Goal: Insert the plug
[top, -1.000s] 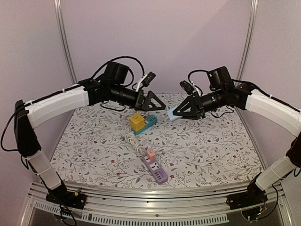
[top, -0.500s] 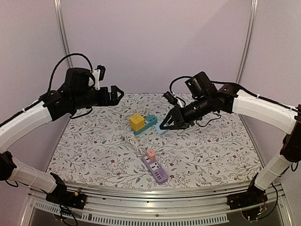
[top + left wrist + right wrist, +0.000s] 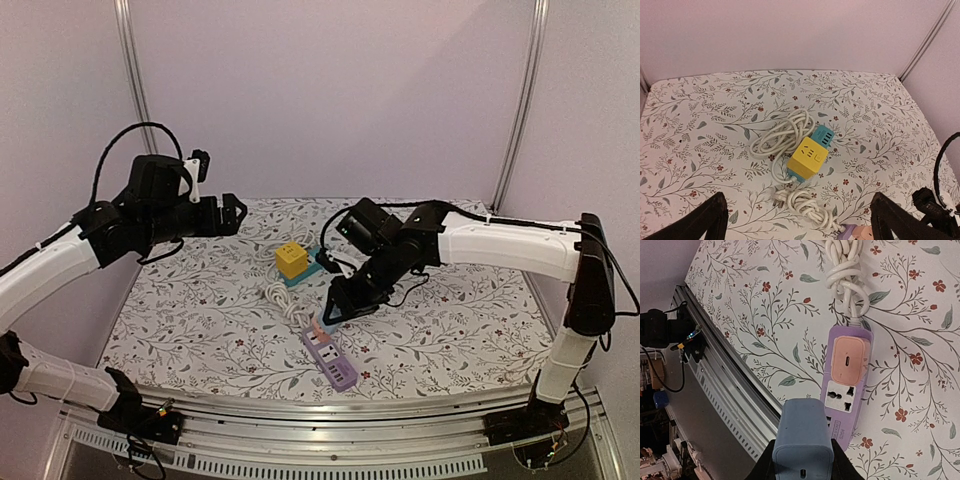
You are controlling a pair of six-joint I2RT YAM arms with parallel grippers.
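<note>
My right gripper [image 3: 335,312] is shut on a light blue plug adapter [image 3: 802,440] and holds it in the air just above the purple power strip [image 3: 845,390]. The strip also shows in the top view [image 3: 330,362]. A pink adapter [image 3: 850,358] sits in the strip's far socket, and the free socket [image 3: 840,398] beside it is empty. My left gripper [image 3: 228,212] is open and empty, high over the back left of the table. Only its two dark fingers [image 3: 707,221] show in the left wrist view.
A yellow cube socket [image 3: 292,261] sits on a teal strip [image 3: 318,262] behind the purple one. A white cord [image 3: 785,133] is coiled beside it, with a knotted cord [image 3: 845,267] running to the purple strip. The table's metal front rail [image 3: 720,360] lies near.
My right gripper has carried the blue adapter down and toward the front, from beside the yellow cube to just over the purple strip. My left arm has pulled back to the left.
</note>
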